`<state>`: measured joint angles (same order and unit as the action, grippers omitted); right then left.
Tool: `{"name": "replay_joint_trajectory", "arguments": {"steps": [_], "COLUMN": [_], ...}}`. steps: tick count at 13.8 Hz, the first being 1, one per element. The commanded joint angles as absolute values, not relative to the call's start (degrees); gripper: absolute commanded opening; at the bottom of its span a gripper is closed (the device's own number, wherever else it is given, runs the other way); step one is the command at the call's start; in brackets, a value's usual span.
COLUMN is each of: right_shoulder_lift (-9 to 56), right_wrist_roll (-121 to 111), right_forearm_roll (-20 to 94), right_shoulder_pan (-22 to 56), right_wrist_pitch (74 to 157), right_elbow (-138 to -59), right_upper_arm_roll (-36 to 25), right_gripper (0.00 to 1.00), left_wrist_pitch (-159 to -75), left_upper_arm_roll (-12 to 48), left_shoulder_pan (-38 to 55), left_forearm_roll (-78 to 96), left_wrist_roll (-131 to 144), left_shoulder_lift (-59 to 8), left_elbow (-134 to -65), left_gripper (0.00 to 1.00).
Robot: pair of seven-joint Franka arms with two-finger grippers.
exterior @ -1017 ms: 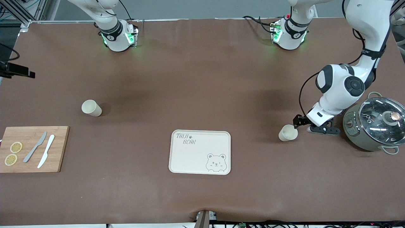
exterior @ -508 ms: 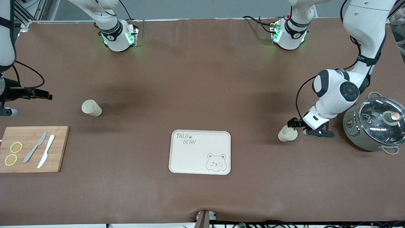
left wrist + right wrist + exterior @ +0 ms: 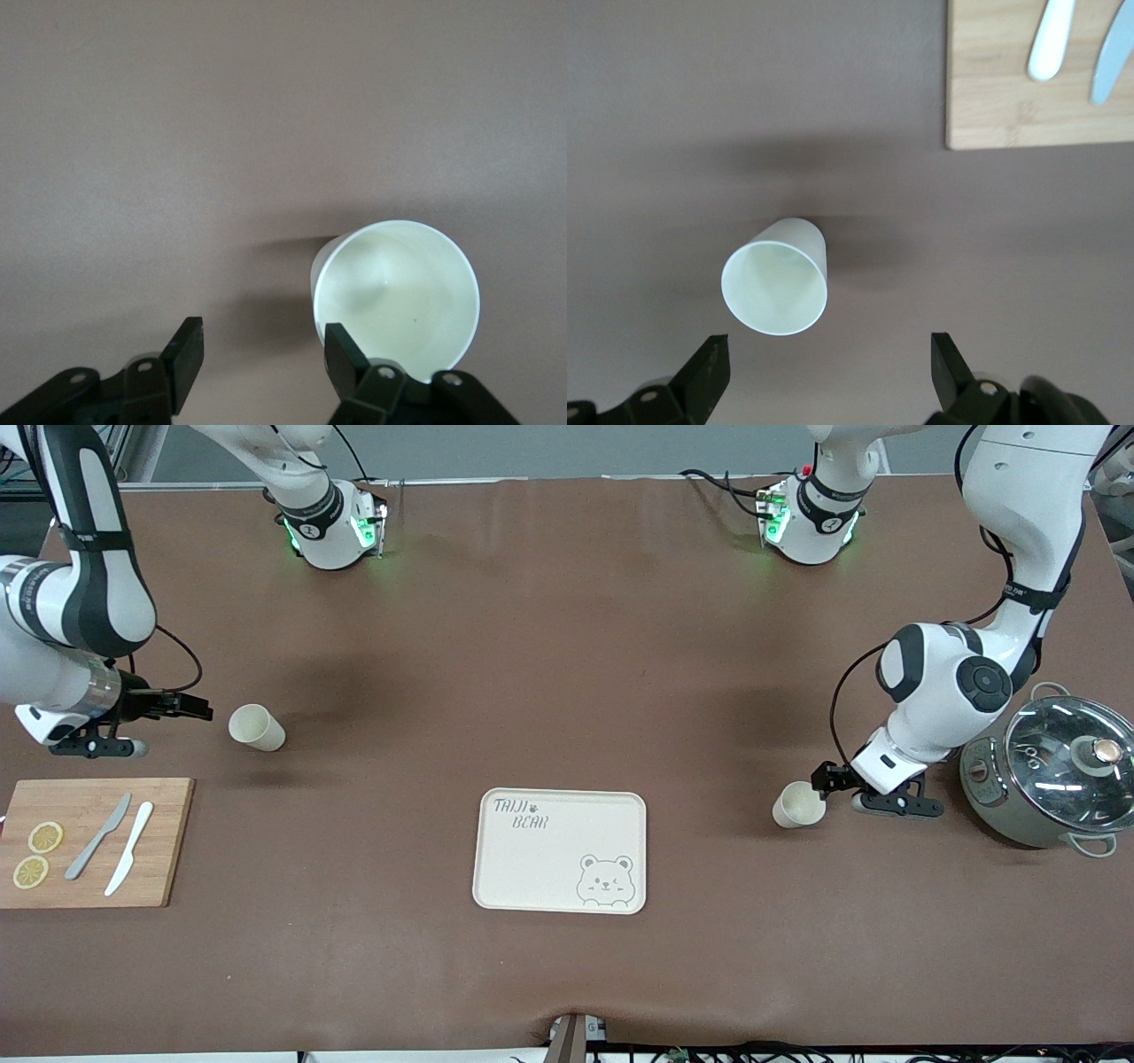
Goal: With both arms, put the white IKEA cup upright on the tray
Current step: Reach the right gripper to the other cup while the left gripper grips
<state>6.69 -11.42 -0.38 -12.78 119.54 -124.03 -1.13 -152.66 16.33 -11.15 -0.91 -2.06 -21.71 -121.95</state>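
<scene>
Two white cups stand upright on the brown table (image 3: 567, 646), and neither is on the tray. One cup (image 3: 799, 805) stands toward the left arm's end of the table, its mouth facing up. The left gripper (image 3: 826, 779) is down at this cup; in the left wrist view its two fingers (image 3: 184, 359) stand apart, and one finger touches the cup's rim while the other is clear of it over bare table, so the jaws are open and grip nothing. The cup's open mouth (image 3: 396, 297) faces that wrist camera.

The other cup (image 3: 256, 727) stands toward the right arm's end of the table, farther from the front camera than the bamboo cutting board (image 3: 164, 841). The right gripper (image 3: 197, 708) is just beside this cup, apart from it, with its jaws spread wide and empty; the right wrist view shows the cup (image 3: 776, 275) between and ahead of the two fingers (image 3: 709, 372).

The cream tray sits in the middle of the table, nearer the front edge, with nothing on it. On the cutting board lie two lemon slices (image 3: 37, 854), a grey knife (image 3: 97, 836) and a white knife (image 3: 129, 847). A lidded grey pot (image 3: 1054, 769) stands at the left arm's end of the table, near the left gripper.
</scene>
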Motion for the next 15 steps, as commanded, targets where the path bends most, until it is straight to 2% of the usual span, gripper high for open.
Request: {"name": "replay_joint_trajectory", "arguments": {"steps": [1,3,8,10,12,13,15], "right_shoulder_lift": [5.3,5.8,8.8,9.1,10.5,10.9,10.9], "right_wrist_roll": [-11.8,-11.8,-11.5,-11.2,-11.2,-11.2,-11.2], "right_forearm_roll": [-1.2,-1.2,-1.2,-1.2,-1.1,-1.1,-1.1], "right_shoulder_pan": [-13.5,-13.3,-13.3,-12.5,-12.7,-12.7,-12.7], "right_wrist_pitch": [127.9,130.9,136.1,136.5,137.7,138.0,137.9], "right_elbow": [-131.0,-132.8,-135.1,-134.9,-135.1,-135.2,-135.1], "right_upper_arm_roll": [-0.6,-0.6,-0.6,-0.5,-0.5,-0.5,-0.5], "right_gripper": [1.00,1.00,0.65,0.56,0.53,0.47,0.19], "left_wrist_pitch": [-152.8,-152.8,-152.8,-152.8,-152.8,-152.8,-153.2], "left_upper_arm_roll": [17.2,17.4,18.3,18.3,18.4,18.9,19.1], "left_shoulder_pan": [-11.6,-11.6,-11.1,-10.9,-10.7,-10.7,-10.7], "left_forearm_roll": [-0.8,-0.9,-0.4,-0.5,-0.4,-0.4,-0.4], "left_wrist_roll": [-1.8,-1.8,-1.6,-1.8,-1.5,-1.4,-1.1], "left_shoulder_lift": [-21.1,-20.9,-21.0,-21.8,-23.4,-23.8,-25.4], "left_elbow": [-121.9,-121.8,-120.1,-119.7,-118.6,-118.6,-118.5], "left_gripper": [0.66,0.66,0.64,0.63,0.60,0.59,0.52]}}
